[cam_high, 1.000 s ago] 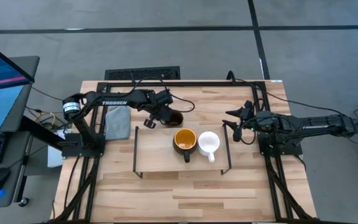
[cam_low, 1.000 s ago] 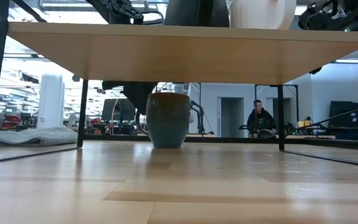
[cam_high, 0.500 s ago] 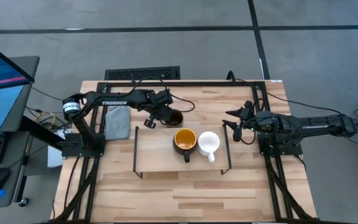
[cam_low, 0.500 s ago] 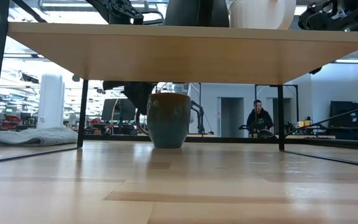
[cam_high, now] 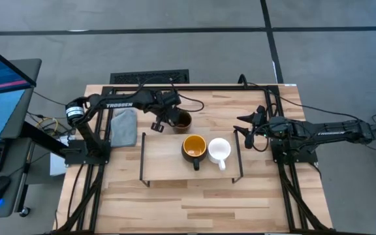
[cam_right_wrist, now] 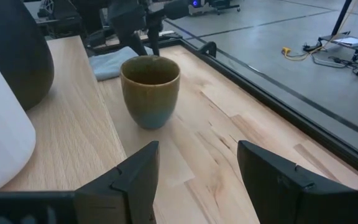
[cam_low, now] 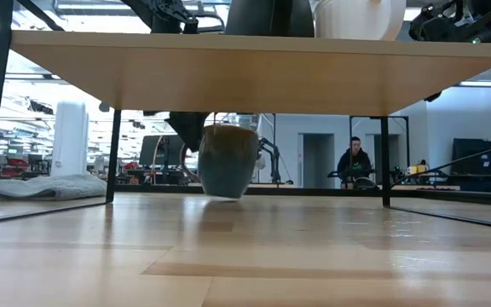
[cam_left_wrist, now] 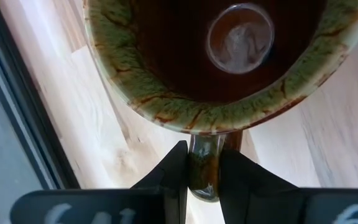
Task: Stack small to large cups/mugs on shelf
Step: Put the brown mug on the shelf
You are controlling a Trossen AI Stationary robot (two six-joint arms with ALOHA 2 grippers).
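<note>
The olive-brown mug is behind the shelf, near the table's far edge, and my left gripper is shut on it. In the low view the mug shows below the shelf board, slightly tilted. A dark mug with a yellow-orange inside and a small white mug stand side by side on the shelf's right half. My right gripper waits open just right of the shelf, touching nothing. My left gripper pinches the olive mug's handle between its two fingers, just below the rim. The fingers come from above, slanting down from the table's left. The mug hangs slightly tilted, mouth up, its base just off the tabletop.
A grey cloth lies left of the shelf beside the left arm's base. The shelf's left half is bare wood. Black wire legs hold the board above the tabletop. A person sits in the room far behind.
My left gripper has risen a little and shifted slightly toward the far edge with the olive mug. The mug, which stood upright on the table, is now just off it and tipped a little.
</note>
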